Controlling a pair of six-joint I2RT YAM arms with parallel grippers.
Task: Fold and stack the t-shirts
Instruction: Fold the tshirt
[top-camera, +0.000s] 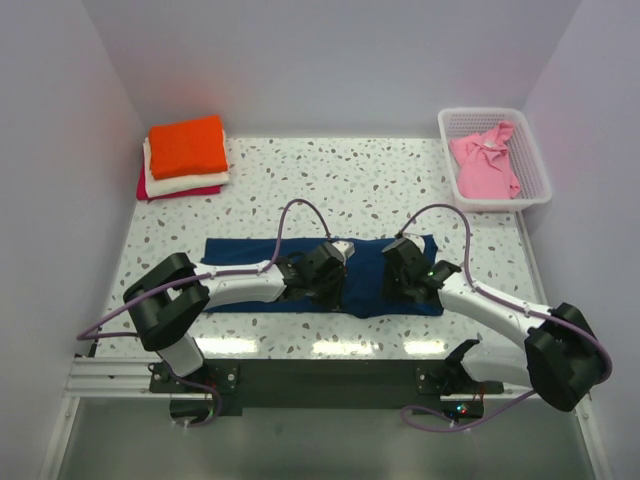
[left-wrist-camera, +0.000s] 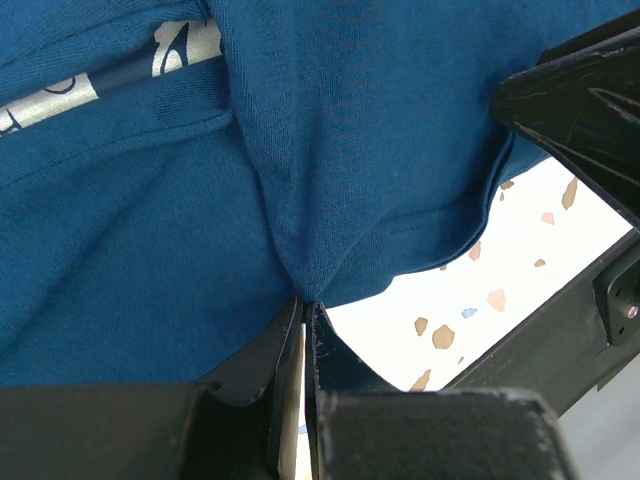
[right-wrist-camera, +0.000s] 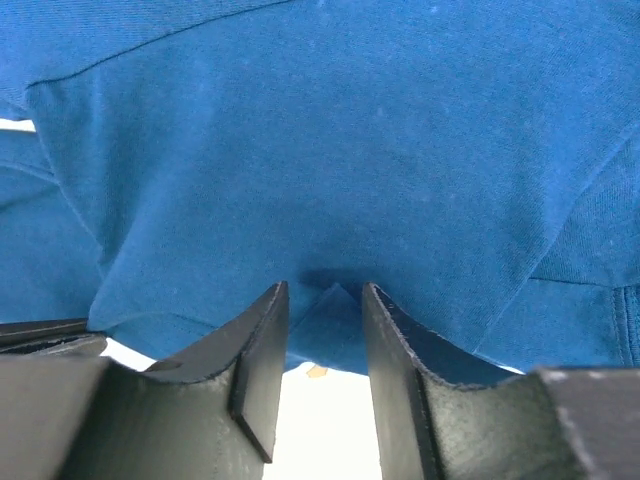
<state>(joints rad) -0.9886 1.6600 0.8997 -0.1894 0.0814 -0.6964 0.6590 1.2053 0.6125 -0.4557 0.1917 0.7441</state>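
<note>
The navy blue t-shirt (top-camera: 240, 252) lies as a flat band across the near centre of the speckled table (top-camera: 350, 185). The left gripper (left-wrist-camera: 303, 300) pinches its edge, probably to anchor the cloth for a fold. The right gripper (right-wrist-camera: 325, 292) stands spread, with the cloth between its jaws unclamped. An orange t-shirt (top-camera: 188, 145) tops the far-left stack. The pink t-shirt (top-camera: 485, 168) sits in the white basket (top-camera: 492, 112), far right. Pale walls enclose three sides.

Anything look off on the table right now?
Nothing spilled or damaged. The navy shirt is bunched at its middle, where the left gripper pinches a ridge of it. The pink shirt lies crumpled in the basket, unfolded.
</note>
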